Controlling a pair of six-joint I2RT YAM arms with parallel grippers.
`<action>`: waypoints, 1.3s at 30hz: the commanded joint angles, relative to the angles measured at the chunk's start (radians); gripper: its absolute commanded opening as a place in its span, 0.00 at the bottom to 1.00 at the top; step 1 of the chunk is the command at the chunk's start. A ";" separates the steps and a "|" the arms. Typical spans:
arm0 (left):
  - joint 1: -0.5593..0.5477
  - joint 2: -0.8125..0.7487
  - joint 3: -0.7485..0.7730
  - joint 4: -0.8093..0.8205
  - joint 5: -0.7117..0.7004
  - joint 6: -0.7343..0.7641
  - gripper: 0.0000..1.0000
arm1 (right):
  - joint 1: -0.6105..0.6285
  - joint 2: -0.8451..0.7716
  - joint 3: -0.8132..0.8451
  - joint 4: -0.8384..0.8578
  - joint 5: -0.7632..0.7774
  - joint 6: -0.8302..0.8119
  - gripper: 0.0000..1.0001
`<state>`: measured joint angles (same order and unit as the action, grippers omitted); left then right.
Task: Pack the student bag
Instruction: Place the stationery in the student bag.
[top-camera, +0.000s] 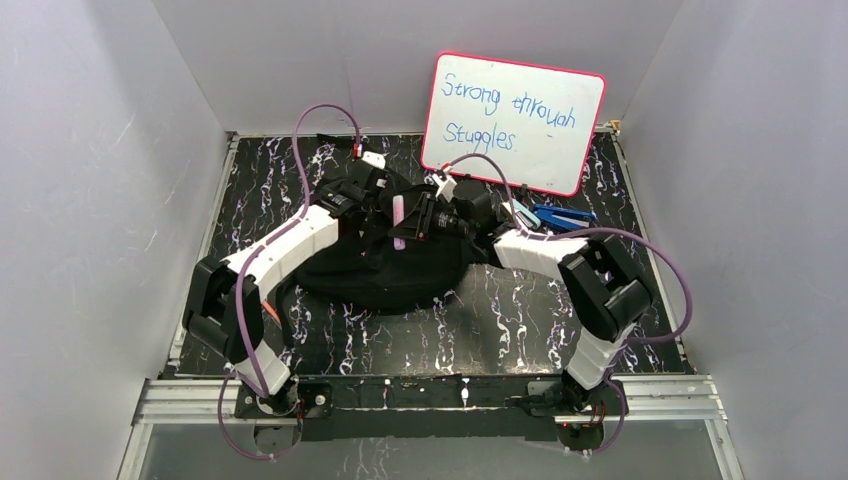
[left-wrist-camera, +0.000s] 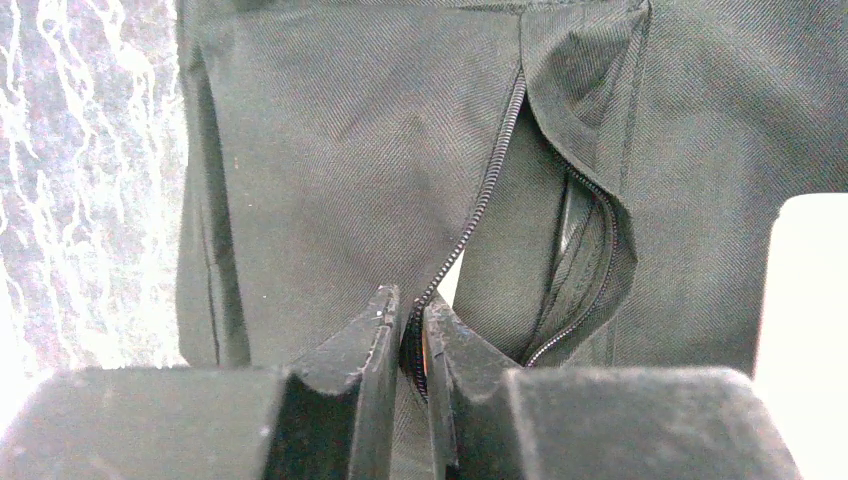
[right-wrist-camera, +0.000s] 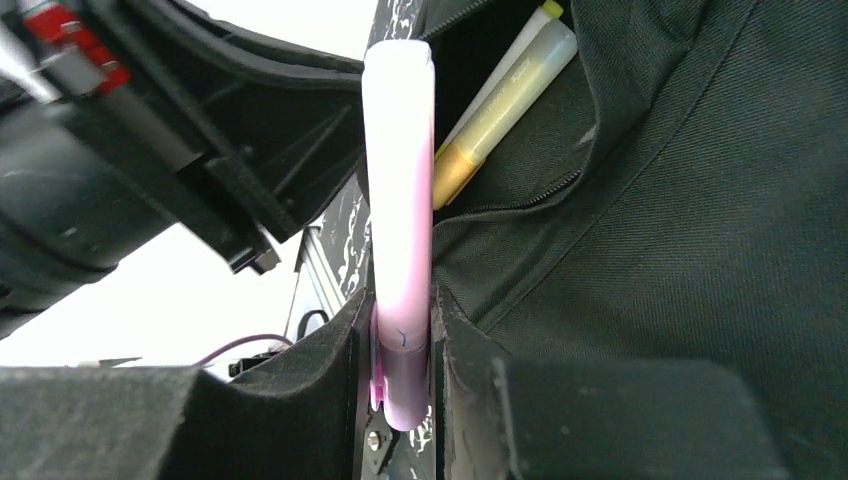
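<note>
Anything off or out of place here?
Nothing spilled or damaged. Left gripper pinches the zip edge of the student bag; right gripper holds a pink marker at the open pocket, a yellow marker already inside. Only oddity: the whiteboard reads "Stuggles".

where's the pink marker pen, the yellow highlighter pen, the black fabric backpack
pink marker pen (right-wrist-camera: 398, 180), right wrist view, barrel
yellow highlighter pen (right-wrist-camera: 505, 110), right wrist view, barrel
black fabric backpack (left-wrist-camera: 340, 150), left wrist view, front panel
</note>
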<state>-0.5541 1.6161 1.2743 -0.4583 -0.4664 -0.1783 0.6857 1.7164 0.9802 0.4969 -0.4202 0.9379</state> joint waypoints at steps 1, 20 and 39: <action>0.000 -0.084 0.036 -0.009 -0.081 0.008 0.09 | 0.003 0.058 0.087 0.017 -0.087 0.059 0.00; 0.000 -0.211 -0.084 0.108 0.002 -0.016 0.00 | 0.035 0.277 0.360 -0.208 -0.304 0.057 0.05; -0.001 -0.269 -0.139 0.131 0.085 -0.023 0.00 | 0.035 0.455 0.655 -0.323 -0.327 0.040 0.06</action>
<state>-0.5529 1.4231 1.1408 -0.3439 -0.4011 -0.1909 0.7204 2.1544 1.5459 0.1474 -0.7525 0.9718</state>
